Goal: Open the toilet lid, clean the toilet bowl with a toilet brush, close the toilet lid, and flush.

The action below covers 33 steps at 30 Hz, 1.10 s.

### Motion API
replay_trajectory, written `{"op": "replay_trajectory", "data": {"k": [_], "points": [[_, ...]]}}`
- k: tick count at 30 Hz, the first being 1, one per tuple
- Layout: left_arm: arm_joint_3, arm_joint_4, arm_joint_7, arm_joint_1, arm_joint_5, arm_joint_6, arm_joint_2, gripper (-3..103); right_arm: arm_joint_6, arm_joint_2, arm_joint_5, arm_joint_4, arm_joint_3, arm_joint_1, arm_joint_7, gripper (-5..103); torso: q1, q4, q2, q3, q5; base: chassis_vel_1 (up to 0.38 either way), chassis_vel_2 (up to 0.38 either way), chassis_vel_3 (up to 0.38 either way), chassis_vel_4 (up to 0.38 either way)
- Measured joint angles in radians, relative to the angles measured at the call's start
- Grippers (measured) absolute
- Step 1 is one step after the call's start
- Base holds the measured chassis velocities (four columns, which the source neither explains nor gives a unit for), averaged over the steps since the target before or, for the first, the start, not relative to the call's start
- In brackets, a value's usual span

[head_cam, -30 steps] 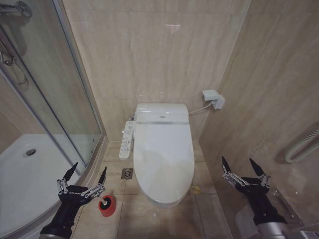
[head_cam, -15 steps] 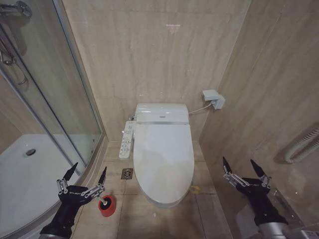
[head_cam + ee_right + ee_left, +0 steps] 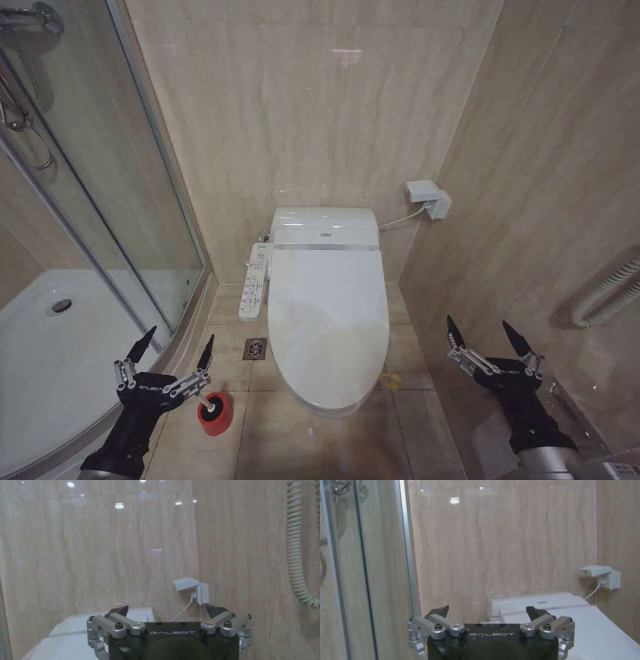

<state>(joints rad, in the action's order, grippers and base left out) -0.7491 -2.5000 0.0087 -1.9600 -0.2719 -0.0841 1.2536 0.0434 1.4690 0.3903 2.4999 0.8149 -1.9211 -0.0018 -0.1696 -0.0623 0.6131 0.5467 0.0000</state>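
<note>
Beige-tiled bathroom: nothing has shifted lately. Toilet lid (image 3: 328,315) lies shut at centre; left tool (image 3: 173,354) at 8 o'clock, right tool (image 3: 490,340) at 4 o'clock, both spread wide, empty. Task unstarted.

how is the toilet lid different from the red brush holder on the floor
The toilet lid is a large, glossy white oval lying flat and shut over the bowl; the red brush holder is a small round cup standing upright on the floor tiles. The lid sits centrally; the holder stands to the robot's left of the toilet, just beside the left claw. Neither is touched by a claw.
</note>
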Motion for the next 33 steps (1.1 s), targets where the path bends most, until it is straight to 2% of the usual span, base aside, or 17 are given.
{"op": "replay_trajectory", "data": {"k": [33], "points": [[0.000, 0.000, 0.000, 0.000, 0.000, 0.000, 0.000, 100, 0.001, 0.000, 0.000, 0.000, 0.000, 0.000, 0.000, 100, 0.000, 0.0000, 0.000, 0.000, 0.0000, 0.000, 0.000, 0.000, 0.000]]}}
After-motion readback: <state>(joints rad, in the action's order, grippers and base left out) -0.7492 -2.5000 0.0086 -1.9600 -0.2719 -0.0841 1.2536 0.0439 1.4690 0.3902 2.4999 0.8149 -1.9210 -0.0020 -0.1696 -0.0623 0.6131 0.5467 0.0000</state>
